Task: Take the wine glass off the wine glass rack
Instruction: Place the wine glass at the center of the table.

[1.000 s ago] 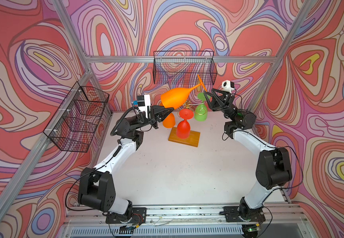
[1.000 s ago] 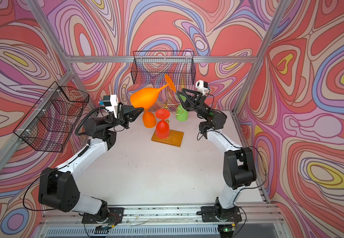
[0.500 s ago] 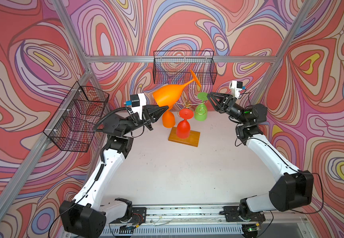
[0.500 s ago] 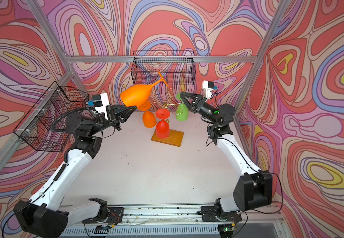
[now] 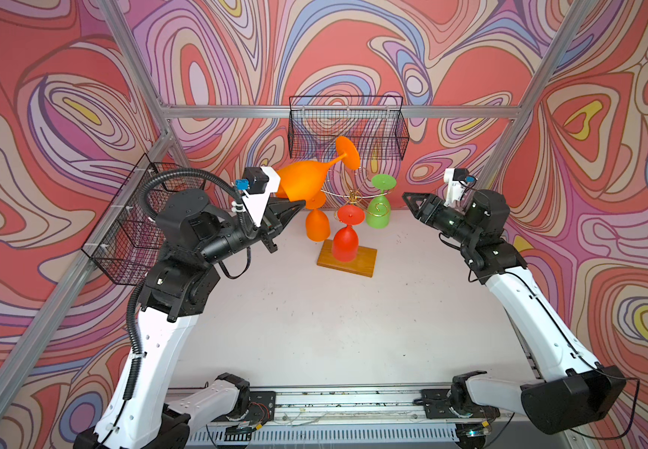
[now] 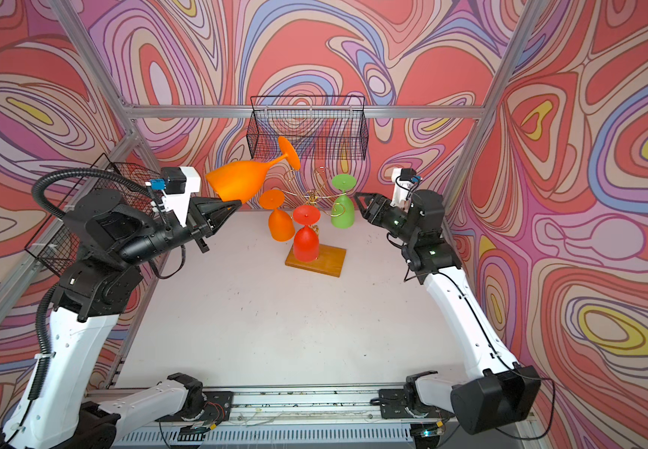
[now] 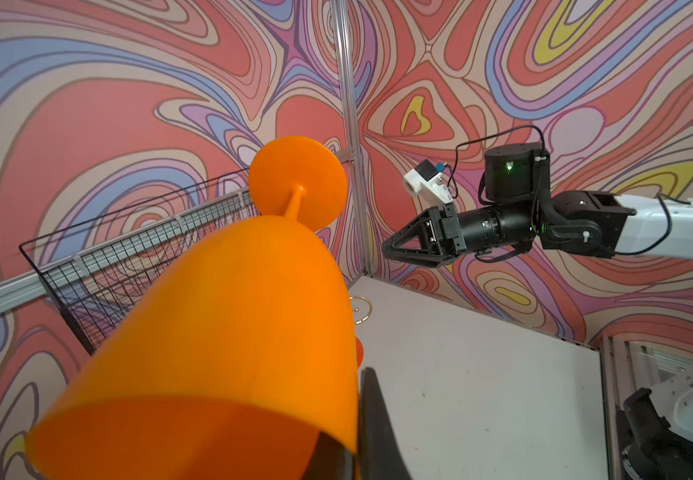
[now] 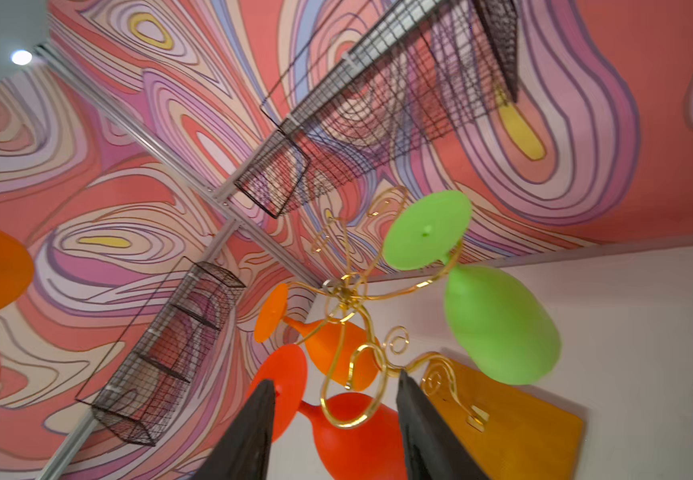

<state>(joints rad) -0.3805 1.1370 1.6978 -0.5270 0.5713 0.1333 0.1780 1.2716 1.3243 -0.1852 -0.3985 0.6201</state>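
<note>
Already the large orange plastic wine glass (image 5: 301, 182) is clear of the thin gold wire wine glass rack (image 5: 353, 198) on its wooden base, held above and left of it with its foot tipped toward the rack's top. The left gripper (image 5: 299, 203) is pinched tight on the bowl's rim, probably because an inverted glass offers that edge lowest. Right of the rack the right gripper (image 5: 405, 195) hovers, jaws spread and empty. A small orange glass (image 5: 317, 229), a red glass (image 5: 345, 243) and a green glass (image 5: 378, 214) hang upside down from its arms, feet hooked.

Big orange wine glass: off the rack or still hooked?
Off: left gripper holds the big orange wine glass by its rim, tilted; no rack wire circles its stem.
</note>
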